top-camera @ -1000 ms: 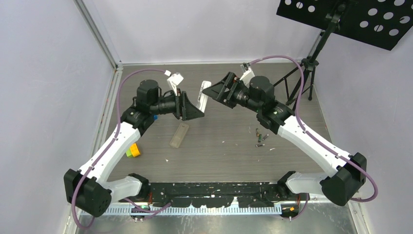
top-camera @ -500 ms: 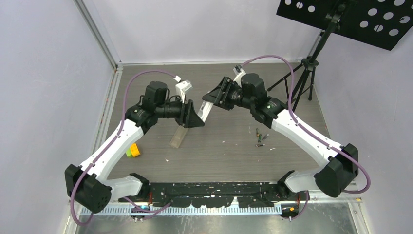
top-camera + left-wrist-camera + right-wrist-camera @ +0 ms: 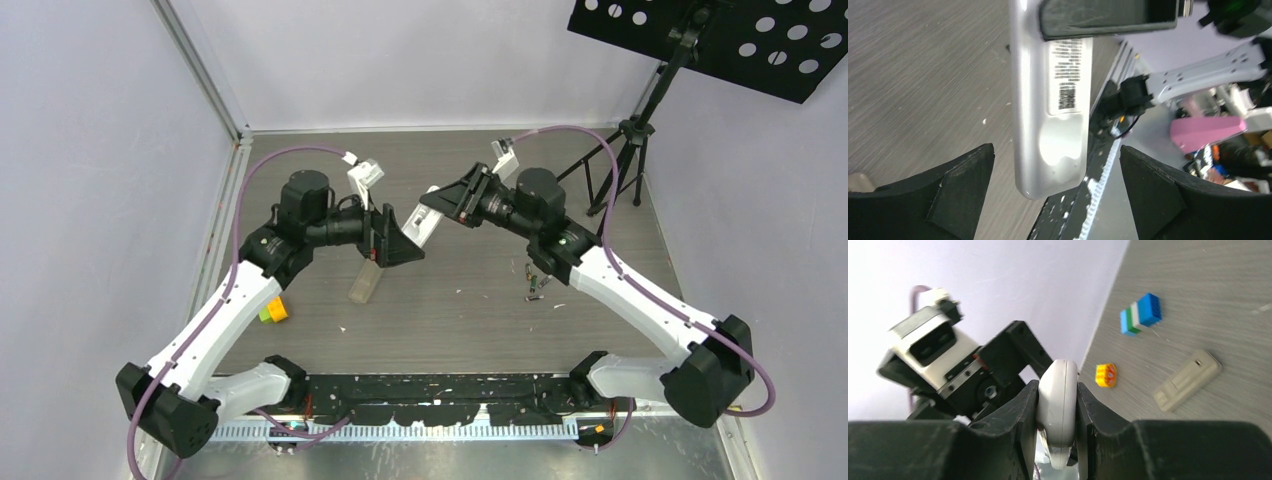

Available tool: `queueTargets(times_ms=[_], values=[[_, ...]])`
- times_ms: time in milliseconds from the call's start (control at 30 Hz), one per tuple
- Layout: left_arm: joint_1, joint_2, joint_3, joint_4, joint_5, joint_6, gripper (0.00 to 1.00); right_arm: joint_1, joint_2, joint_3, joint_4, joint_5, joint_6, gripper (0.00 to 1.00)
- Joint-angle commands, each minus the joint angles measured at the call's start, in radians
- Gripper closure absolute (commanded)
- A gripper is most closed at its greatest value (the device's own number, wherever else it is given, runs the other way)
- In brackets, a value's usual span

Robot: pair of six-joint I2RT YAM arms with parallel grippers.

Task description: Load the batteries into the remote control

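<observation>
On either side of the remote (image 3: 1048, 125), the left gripper (image 3: 1055, 160) stands wide open without touching it; the right gripper (image 3: 1058, 415) clamps the remote's two faces.

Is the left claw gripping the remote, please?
No, the left claw stands open, clear of the remote; the right claw clamps it.

Shell of remote control (image 3: 1048, 145): white plastic, smooth, glossy, soft highlights.
Its label (image 3: 1067, 75): printed sticker, matt, paper-like.
Grey tabletop (image 3: 918, 75): wood-grain look, matt, fine streaks.
Black jaws: plastic, matt, slightly textured.
Tan flat bar (image 3: 1188, 380): translucent plastic, dull.
Coloured toy bricks (image 3: 1141, 315): glossy plastic.
</observation>
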Motion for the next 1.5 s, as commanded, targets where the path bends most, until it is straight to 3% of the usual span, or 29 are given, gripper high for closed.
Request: queueTargets(times_ms=[0, 67, 233, 333, 700, 1200, 1333, 1467], values=[[-0.002, -0.051, -0.027, 0.191, -0.014, -0.247, 0.0, 0.004, -0.103, -0.059, 0.277, 0.012, 0.031, 0.84], [-0.002, -0.062, -0.076, 0.319, -0.005, -0.415, 0.0, 0.004, -0.13, -0.093, 0.342, 0.052, 0.06, 0.84], [-0.002, -0.076, -0.237, 0.845, -0.019, -0.803, 0.0, 0.004, -0.17, -0.19, 0.556, 0.149, 0.153, 0.84], [-0.002, -0.078, -0.267, 0.936, -0.06, -0.898, 0.02, 0.004, -0.176, -0.216, 0.637, 0.188, 0.186, 0.84], [-0.002, -0.099, -0.312, 1.06, -0.143, -1.016, 0.25, 0.004, -0.158, -0.245, 0.711, 0.232, 0.25, 0.84], [-0.005, -0.023, -0.323, 1.125, -0.189, -1.056, 0.43, 0.004, -0.11, -0.256, 0.72, 0.226, 0.302, 0.84], [-0.007, -0.019, -0.344, 1.122, -0.229, -1.063, 0.55, 0.003, -0.093, -0.26, 0.72, 0.23, 0.312, 0.84], [-0.007, -0.015, -0.347, 1.087, -0.242, -1.042, 0.81, 0.004, -0.089, -0.275, 0.714, 0.235, 0.321, 0.84]])
